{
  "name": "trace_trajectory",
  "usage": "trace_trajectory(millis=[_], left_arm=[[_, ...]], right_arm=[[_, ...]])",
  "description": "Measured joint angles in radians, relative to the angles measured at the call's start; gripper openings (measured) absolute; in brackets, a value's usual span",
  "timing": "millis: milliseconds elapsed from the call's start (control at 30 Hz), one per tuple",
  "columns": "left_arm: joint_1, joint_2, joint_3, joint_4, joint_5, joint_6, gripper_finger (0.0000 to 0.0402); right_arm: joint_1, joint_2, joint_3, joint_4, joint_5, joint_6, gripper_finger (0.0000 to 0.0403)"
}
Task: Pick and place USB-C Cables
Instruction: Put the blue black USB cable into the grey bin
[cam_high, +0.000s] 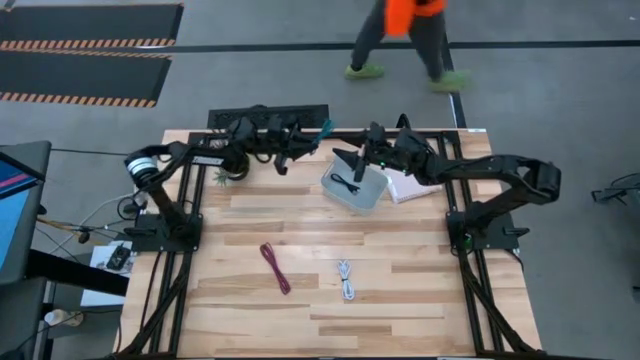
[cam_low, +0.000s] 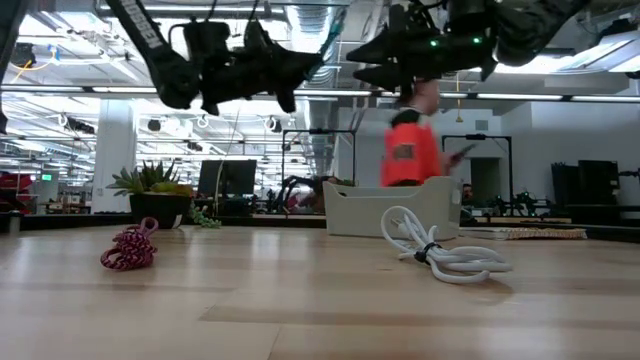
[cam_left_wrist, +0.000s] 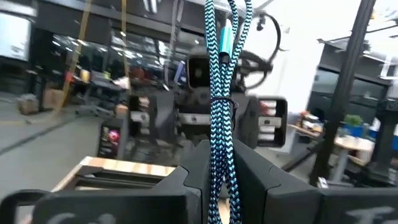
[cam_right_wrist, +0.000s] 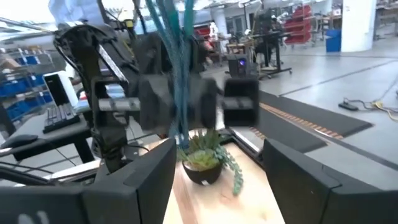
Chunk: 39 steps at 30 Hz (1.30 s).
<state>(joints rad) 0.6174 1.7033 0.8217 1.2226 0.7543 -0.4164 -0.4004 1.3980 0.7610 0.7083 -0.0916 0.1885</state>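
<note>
Worktop (cam_high: 400, 290): pale wood planks, carrying everything below.
Clear bin (cam_high: 372, 194): near the far edge, black cable (cam_high: 346, 184) lying inside.
Left pincer (cam_high: 305, 146): raised beside the bin, pressed together on the teal cable (cam_left_wrist: 222, 112), a braided bundle hanging between its fingers.
Right pincer (cam_high: 352, 160): over the bin, spread apart, holding nothing.
Maroon cable (cam_high: 275, 268): lying on the near planks.
White cable (cam_high: 346, 281): near the maroon one, apart from it.

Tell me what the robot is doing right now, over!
Left hand shut on teal cable, up high beside the bin. Right hand open above bin; black cable inside. Maroon cable and white cable wait on table. Nothing in the way.
</note>
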Motion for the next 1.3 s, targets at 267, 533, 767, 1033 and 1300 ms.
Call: trace_trajectory(millis=[267, 533, 767, 1033, 1300], left_arm=[[-0.006, 0.052, 0.061, 0.003, 0.004, -0.003, 0.0038], [-0.021, 0.052, 0.083, -0.008, 0.001, 0.007, 0.0038], [-0.034, 0.052, 0.083, -0.006, -0.013, 0.012, 0.0038], [-0.037, 0.052, 0.083, -0.006, -0.033, 0.016, 0.0038], [-0.044, 0.051, 0.083, -0.017, -0.041, 0.031, 0.0038]], right_arm=[[-0.024, 0.032, 0.063, -0.006, -0.043, -0.011, 0.0265], [-0.024, 0.031, 0.11, -0.002, -0.056, -0.032, 0.0265], [-0.019, 0.031, 0.123, -0.005, -0.067, -0.033, 0.0265], [-0.007, 0.031, 0.123, -0.003, -0.068, -0.032, 0.0265], [-0.008, 0.031, 0.123, -0.003, -0.068, -0.017, 0.0265]])
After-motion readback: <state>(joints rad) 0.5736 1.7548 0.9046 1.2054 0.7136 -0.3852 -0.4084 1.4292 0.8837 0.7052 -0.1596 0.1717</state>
